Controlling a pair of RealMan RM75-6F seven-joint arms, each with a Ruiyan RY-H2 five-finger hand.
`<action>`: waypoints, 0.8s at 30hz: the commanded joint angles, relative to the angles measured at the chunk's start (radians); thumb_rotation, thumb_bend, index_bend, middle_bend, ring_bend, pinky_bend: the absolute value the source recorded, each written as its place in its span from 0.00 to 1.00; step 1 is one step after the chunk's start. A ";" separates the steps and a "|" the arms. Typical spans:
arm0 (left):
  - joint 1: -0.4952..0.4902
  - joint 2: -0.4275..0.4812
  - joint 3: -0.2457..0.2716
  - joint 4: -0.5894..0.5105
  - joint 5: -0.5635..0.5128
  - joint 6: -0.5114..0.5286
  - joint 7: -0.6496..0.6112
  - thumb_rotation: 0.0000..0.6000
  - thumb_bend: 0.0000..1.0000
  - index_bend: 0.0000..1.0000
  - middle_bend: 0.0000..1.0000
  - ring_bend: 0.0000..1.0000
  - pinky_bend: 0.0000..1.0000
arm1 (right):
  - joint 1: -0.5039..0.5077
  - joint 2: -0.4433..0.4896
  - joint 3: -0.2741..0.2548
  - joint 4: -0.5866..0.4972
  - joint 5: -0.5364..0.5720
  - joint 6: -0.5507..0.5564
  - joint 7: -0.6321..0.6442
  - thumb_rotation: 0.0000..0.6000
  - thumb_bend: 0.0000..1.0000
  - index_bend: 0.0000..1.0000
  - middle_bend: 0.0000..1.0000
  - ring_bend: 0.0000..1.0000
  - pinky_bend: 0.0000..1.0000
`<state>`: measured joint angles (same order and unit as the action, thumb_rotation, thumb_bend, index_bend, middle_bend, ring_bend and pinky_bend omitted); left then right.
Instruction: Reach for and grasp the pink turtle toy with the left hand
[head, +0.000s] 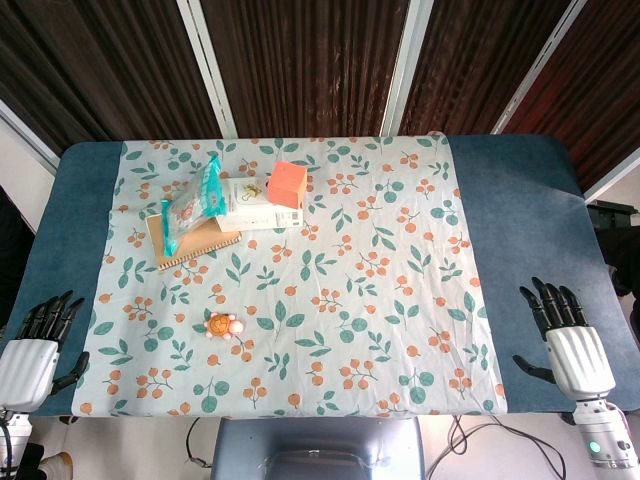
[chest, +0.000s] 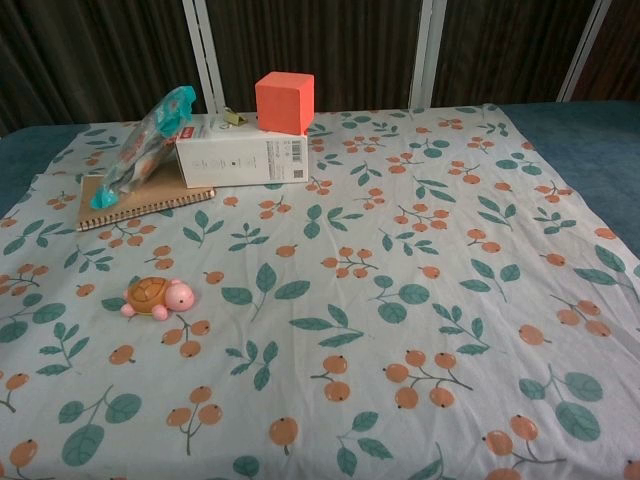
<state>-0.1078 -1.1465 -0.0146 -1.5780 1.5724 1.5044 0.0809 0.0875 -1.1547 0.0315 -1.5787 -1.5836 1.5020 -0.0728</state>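
Pink turtle toy, a small plastic figure with an orange-brown domed shell and a rounded pink head, sits upright on the floral cloth toward 7 o'clock of the tabletop, head pointing toward 3 o'clock. It lies alone on flat cloth, well apart from the clutter at 11 o'clock, which I judge leaves room to come at it from the left edge. That clutter is stacked: a spiral notebook under a teal snack bag, beside a white carton with an orange cube on top of it. My left hand rests off the cloth at 8 o'clock, empty, its dark fingers apart. My right hand rests at 4 o'clock, also empty and spread. The reach is not yet begun.
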 joint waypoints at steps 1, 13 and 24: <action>-0.001 -0.005 0.004 -0.004 0.005 -0.003 0.011 1.00 0.38 0.00 0.00 0.00 0.11 | -0.001 0.005 -0.002 -0.003 -0.003 0.001 0.008 1.00 0.19 0.00 0.00 0.00 0.00; -0.063 -0.154 0.042 0.090 0.141 -0.044 0.014 1.00 0.38 0.00 0.07 0.34 0.49 | -0.015 0.027 -0.017 -0.016 -0.034 0.027 0.028 1.00 0.19 0.00 0.00 0.00 0.00; -0.202 -0.401 -0.019 0.263 0.104 -0.227 0.142 1.00 0.38 0.17 0.21 0.79 0.99 | -0.011 0.039 -0.025 -0.022 -0.042 0.011 0.050 1.00 0.19 0.00 0.00 0.00 0.00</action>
<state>-0.2743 -1.4993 -0.0102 -1.3573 1.7020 1.3207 0.1833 0.0754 -1.1164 0.0065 -1.6009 -1.6254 1.5144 -0.0245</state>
